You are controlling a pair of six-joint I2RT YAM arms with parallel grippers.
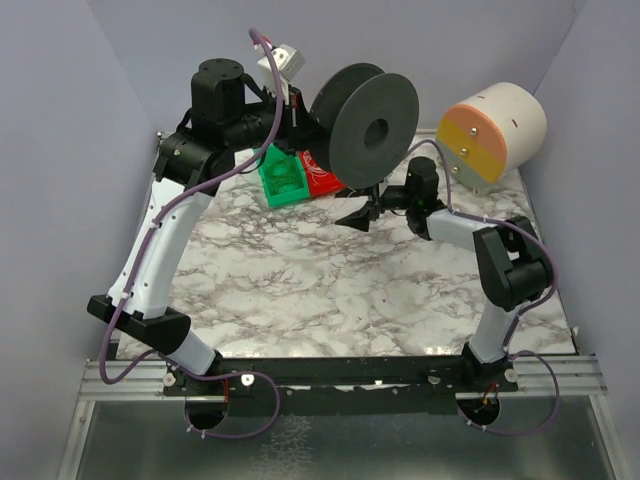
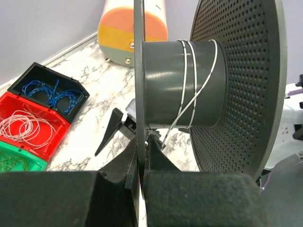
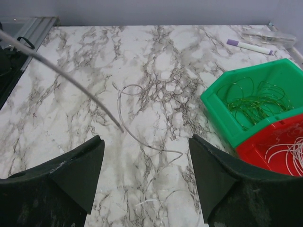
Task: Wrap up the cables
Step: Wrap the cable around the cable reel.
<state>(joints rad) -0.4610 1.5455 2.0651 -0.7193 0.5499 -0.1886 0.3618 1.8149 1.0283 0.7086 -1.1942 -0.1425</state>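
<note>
Far left in the left wrist view, three open bins stand in a row on the marble tabletop [image 1: 300,290]. Nearest is the green bin [image 2: 19,163], and the right wrist view shows the green cables [image 3: 251,101] lying tangled inside it. Touching it is the red bin [image 2: 49,144] with a loose whitish coil [image 2: 21,127]. Beyond that comes the dark bin [image 2: 28,75], holding the blue cables [image 2: 57,94].

Moving right, the left gripper [image 2: 140,158] is pressed together on the thin near flange of the dark grey spool [image 2: 165,85], holding it up off the tabletop. Around the hub runs the wound cable [image 2: 189,71], whitish, in a few turns with one strand crossing on a slant. The spool's big perforated far flange fills the right side of that view and blocks nearly everything behind it.

Just under the spool sits the right gripper [image 3: 147,175], its fingers spread wide apart with nothing between them. On the marble in front of it lies the loose cable end [image 3: 140,143], thin and whitish, with one small loop. A blurred pale strand [image 3: 61,72] cuts across from the upper left, close to the right wrist camera.

At the far edge of the right wrist view lies a purple marker [image 3: 248,46]. At the far right of the top view stands an orange, yellow and white cylinder [image 1: 495,130], tilted at the tabletop's corner.
</note>
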